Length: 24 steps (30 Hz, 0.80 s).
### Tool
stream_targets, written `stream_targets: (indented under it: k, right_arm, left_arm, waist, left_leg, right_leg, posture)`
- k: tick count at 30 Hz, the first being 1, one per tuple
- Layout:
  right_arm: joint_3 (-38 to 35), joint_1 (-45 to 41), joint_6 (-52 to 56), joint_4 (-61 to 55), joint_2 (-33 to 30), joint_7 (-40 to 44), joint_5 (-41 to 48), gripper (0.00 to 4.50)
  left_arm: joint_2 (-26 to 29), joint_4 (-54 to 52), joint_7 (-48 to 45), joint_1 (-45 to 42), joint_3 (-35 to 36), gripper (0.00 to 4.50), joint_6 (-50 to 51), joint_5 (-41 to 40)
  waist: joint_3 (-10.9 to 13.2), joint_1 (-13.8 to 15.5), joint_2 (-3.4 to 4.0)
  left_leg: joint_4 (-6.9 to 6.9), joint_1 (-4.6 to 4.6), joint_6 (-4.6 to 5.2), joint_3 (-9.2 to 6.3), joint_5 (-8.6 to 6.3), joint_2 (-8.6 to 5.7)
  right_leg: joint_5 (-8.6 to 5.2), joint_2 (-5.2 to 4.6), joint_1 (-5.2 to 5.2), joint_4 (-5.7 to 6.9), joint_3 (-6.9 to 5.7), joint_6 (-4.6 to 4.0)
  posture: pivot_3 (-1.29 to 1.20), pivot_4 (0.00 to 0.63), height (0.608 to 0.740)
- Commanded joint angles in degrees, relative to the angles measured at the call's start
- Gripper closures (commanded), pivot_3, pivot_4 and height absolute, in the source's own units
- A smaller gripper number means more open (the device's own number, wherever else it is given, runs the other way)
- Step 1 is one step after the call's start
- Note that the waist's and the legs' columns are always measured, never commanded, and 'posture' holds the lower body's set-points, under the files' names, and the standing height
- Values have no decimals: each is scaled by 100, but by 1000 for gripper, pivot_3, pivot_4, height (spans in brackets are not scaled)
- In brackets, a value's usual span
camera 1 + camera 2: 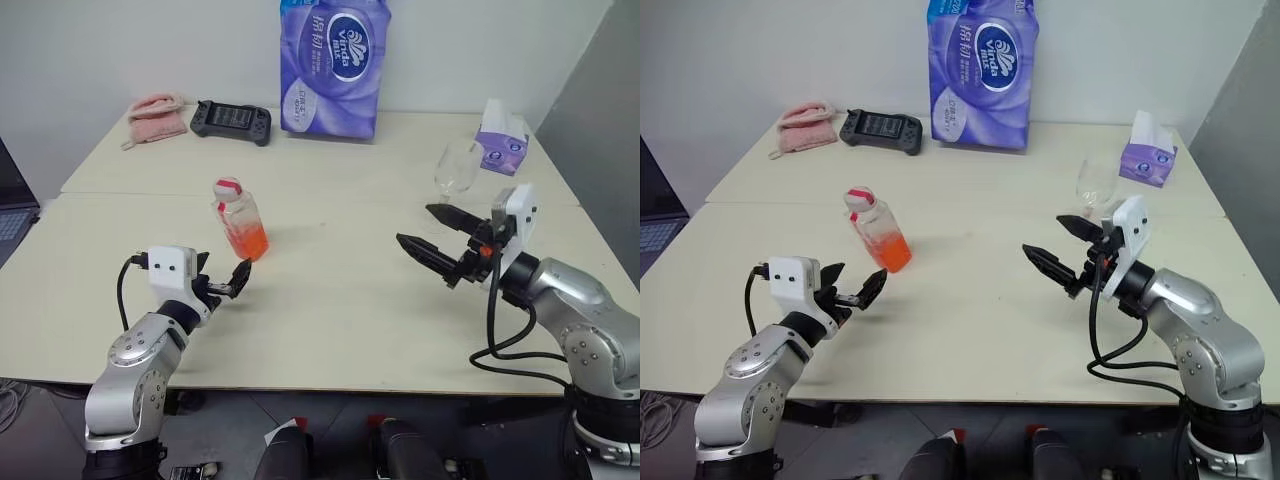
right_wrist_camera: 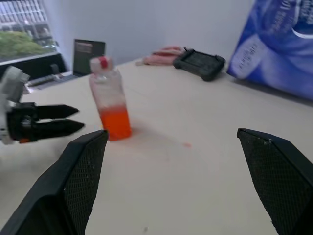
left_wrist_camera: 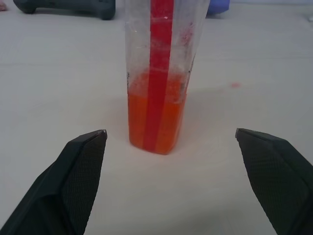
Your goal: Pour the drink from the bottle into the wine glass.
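Pale table [image 1: 330, 300] against white wall. Glass [image 1: 458, 168] right of centre, clear, faint, foot hidden behind right gripper [image 1: 432, 232], jaws apart. Bottle [image 1: 239, 221] left of centre, upright, drink [image 1: 248, 241] low. Left gripper [image 1: 222, 283] just below it, jaws apart, empty.

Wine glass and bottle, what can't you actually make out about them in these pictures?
- Wine glass: in the head views its stem and foot are hidden behind the open right gripper; whether it holds any drink cannot be told.
- Bottle: the left wrist view's top edge cuts off its cap and neck, between the open left gripper's fingers.
- Bottle label: any print too small to read.
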Motion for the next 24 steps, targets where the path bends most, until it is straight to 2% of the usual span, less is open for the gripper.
stream_targets:
  k: [1,13,24]
  right_arm:
    - [-64,-156,-31,-95,-18,-56,158,0]
    - [133,141,-150,-341,256,-476,75,0]
    - [187,168,-192,-480,310,-723,45,0]
  left_arm:
    - [162,46,-169,-227,31,13,-101,-62]
    - [550,1222,-734,-1290,-75,13,-508,83]
    - [549,2314,-1232,-2431,-351,13,-904,149]
  waist:
    - [0,3,0]
    - [1,3,0]
    - [1,0,0]
  left_leg:
    - [0,-1,0,1,0,0]
    - [2,-2,0,3,0,-1]
    - [0,-2,0,2,0,-2]
  right_leg:
    - [0,0,0,0,0,0]
    - [2,-2,-3,0,1,-2]
    - [2,-2,-3,0,0,-1]
  posture:
    - [0,150,740]
    - [0,150,740]
    - [0,150,740]
